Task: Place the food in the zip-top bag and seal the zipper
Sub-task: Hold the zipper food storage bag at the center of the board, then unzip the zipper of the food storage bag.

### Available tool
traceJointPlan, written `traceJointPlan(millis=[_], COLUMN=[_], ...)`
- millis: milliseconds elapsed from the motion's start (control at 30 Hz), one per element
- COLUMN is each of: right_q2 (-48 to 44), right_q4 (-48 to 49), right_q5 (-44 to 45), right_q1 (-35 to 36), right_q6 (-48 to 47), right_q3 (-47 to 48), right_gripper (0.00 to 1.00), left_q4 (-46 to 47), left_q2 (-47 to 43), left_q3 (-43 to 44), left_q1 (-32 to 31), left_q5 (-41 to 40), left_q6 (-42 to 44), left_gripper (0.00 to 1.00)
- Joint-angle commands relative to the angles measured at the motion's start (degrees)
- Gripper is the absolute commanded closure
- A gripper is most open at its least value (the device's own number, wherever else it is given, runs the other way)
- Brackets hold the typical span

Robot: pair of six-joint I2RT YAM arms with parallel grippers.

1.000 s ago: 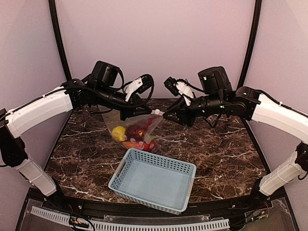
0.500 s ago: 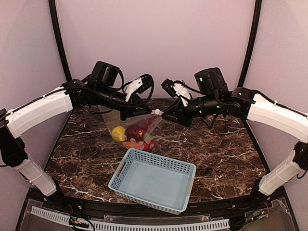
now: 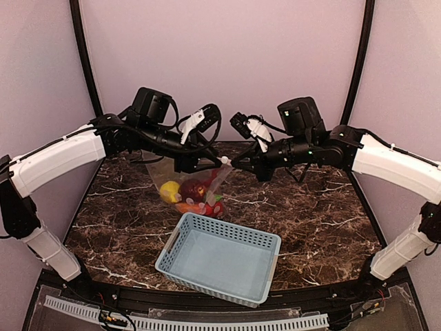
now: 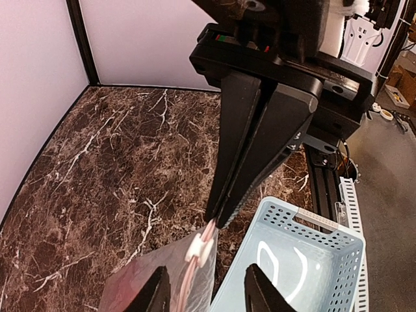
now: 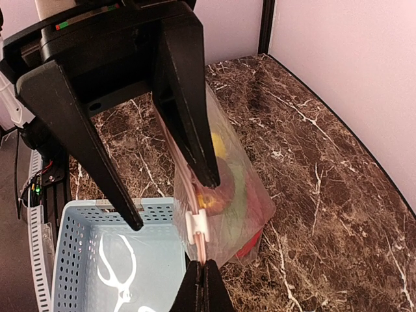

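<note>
1. The top external view sits high above and behind the arm bases. It faces 12 o'clock, far enough back to take in the whole worktop (image 3: 324,207).
2. The left wrist view rides close behind the left tool (image 4: 207,289), whose tips show at 6 o'clock. It faces the right tool (image 4: 220,220), which enters from 12 o'clock.
3. The right wrist view sits equally close behind its own tips at 6 o'clock and faces the opposite way.
4. All three views share the zipper (image 5: 196,226), the zip-top bag (image 3: 162,172) and the basket (image 3: 220,258).
</note>
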Motion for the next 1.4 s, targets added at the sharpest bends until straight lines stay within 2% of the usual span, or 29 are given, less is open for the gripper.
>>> traceJointPlan(millis=[0, 367, 600, 1000, 1367], right_q2=[0.17, 0.12, 0.12, -0.72, -4.13], right_q4=[2.26, 2.32, 2.33, 2.27, 0.87], right_q5=[-0.66, -0.46, -0.32, 1.75, 6.47], right_q1=[-0.42, -0.51, -0.59, -1.15, -2.9], right_q6=[0.14, 0.09, 0.05, 0.77, 2.15], right_q3=[1.09, 0.81, 0.54, 0.11, -2.26], right_gripper=[1.0, 1.0, 1.0, 1.0, 1.0], left_q4=[1.04, 3.04, 4.17, 3.51, 1.11], left_q2=[1.94, 4.71, 5.07, 4.51, 3.02], left_q3=[1.43, 3.29, 3.37, 3.05, 2.51], left_q1=[-0.16, -0.16, -0.15, -0.16, 0.16], left_q5=[3.28, 6.19, 7.33, 6.34, 2.75], left_q6=[-1.21, -2.28, -2.97, -2.06, 0.49], left_gripper=[0.6, 0.66, 0.66, 0.98, 0.99])
